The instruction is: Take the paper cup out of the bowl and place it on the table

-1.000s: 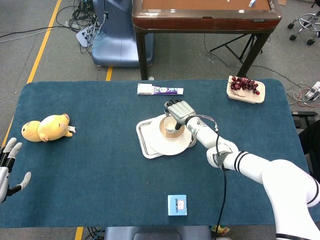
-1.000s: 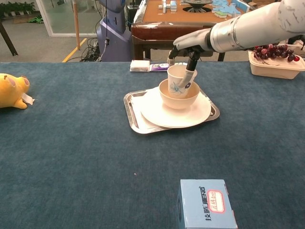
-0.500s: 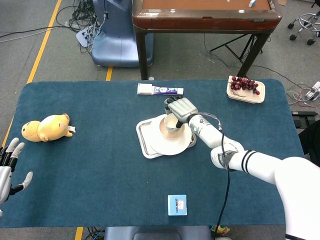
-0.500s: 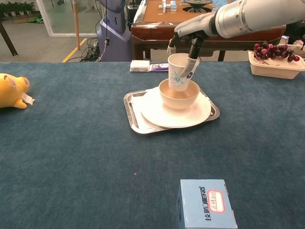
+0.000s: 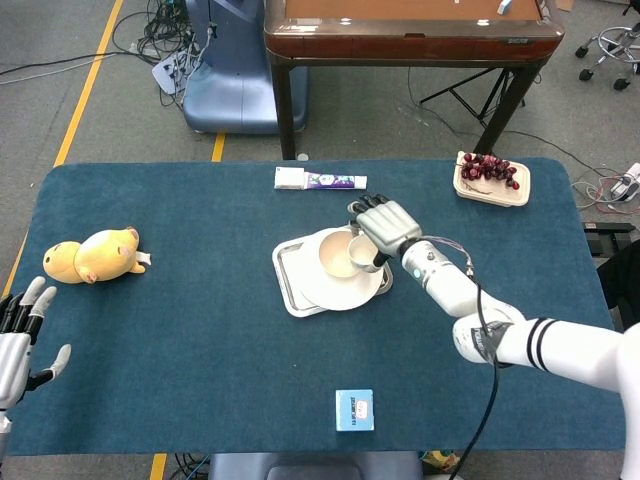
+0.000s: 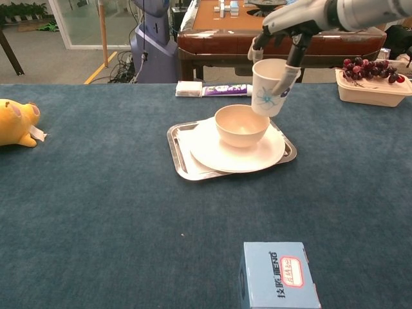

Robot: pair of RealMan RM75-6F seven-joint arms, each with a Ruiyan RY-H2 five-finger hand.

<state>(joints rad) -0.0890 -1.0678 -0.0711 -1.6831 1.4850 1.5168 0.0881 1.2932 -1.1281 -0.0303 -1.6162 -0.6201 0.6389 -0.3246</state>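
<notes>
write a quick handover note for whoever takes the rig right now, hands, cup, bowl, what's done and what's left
Right hand: holds the paper cup by its rim, in the air, to the right of the bowl.
Left hand: open, holding nothing, at the table's near left edge.
Bowl sits on the plate in the tray.
Done: cup is out of the bowl.
Left: set it upright on bare table, probably right of the tray, then release.

A yellow plush toy (image 5: 92,255) lay near the table's (image 5: 200,340) left edge, and a blue box (image 5: 354,410) sat near its front edge. A tray of grapes (image 5: 491,178) stood at the far right corner, with a white plate (image 6: 212,151) on a metal tray (image 6: 180,154) mid-table.
</notes>
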